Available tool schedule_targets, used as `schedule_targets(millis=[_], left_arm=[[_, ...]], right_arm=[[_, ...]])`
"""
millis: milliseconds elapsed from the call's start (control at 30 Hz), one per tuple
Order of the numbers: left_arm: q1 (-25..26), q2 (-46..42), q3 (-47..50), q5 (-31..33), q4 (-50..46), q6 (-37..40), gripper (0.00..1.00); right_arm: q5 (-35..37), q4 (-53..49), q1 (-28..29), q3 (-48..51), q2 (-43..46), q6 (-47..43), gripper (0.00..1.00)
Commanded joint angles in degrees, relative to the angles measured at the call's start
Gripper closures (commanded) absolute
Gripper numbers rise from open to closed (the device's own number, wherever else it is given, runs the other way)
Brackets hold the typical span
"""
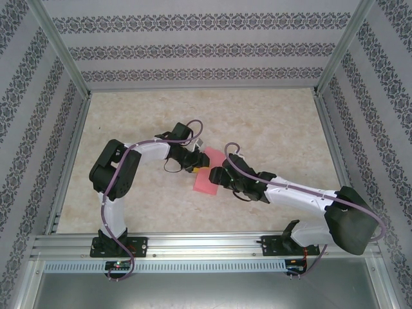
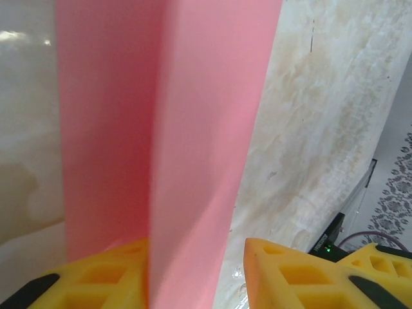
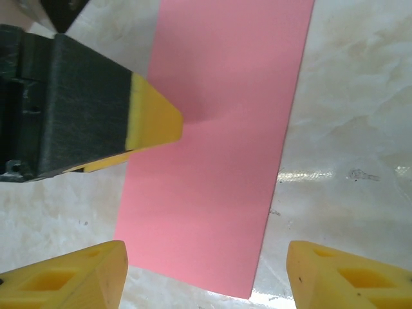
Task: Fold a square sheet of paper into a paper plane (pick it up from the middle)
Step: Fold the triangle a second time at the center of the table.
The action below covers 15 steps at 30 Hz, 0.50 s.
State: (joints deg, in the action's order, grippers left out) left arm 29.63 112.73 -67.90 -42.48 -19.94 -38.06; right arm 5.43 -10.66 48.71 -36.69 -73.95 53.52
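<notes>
Left tool: We find the left tool [image 1: 193, 162] at the 11 o'clock end of the square sheet of paper [image 1: 203, 181]. Its yellow fingers [image 2: 103, 277] stand partway apart. A raised layer of the sheet runs up between them, and bare tabletop [image 2: 309, 129] shows beside the 3 o'clock finger, so we read no clamp.

Sheet: It lies near the middle of the tabletop as a long pink strip, doubled along a lengthwise crease. We judge the folding to be at an early stage.

Right tool: The right tool [image 1: 220, 176] sits at the sheet's 3 o'clock side. Its fingers are spread wide and straddle the strip's near end, touching nothing as far as we can see.

Risk, skew: With only one fingertip pressing it, we think the thin sheet could pivot or slide when the right tool closes, and the next crease would then run crooked.

Risk, spring-back: The lifted layer may flop open if the left tool backs off.

Risk, contact: The two tools are close together, so a careless closing could knock one into the other.

Views: The right wrist view shows the left tool's yellow-tipped finger [image 3: 154, 125] bearing on the strip's 9 o'clock edge. The left wrist view shows the raised fold, which looks flat from the right wrist. The top view gives the sheet's place on the tabletop.
</notes>
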Motion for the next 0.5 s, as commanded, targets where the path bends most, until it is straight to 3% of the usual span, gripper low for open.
schedule_targets(millis=[0,167,467], left_arm=[[-0.6,1.6,-1.3,-4.1,3.4,-0.9,0.59],[-0.7,1.9,-2.5,-5.4,3.0,-1.2,0.60],[-0.7,1.1,-3.6,-5.0,0.8,-1.5,0.62]], right_arm=[[3.5,1.8,2.1,1.2,2.3,-3.3,0.33],[5.7,4.7,5.8,0.9,2.3,-8.7,0.34],[14.1,-4.7,14.9,-12.3,-9.3,-19.3,0.32]])
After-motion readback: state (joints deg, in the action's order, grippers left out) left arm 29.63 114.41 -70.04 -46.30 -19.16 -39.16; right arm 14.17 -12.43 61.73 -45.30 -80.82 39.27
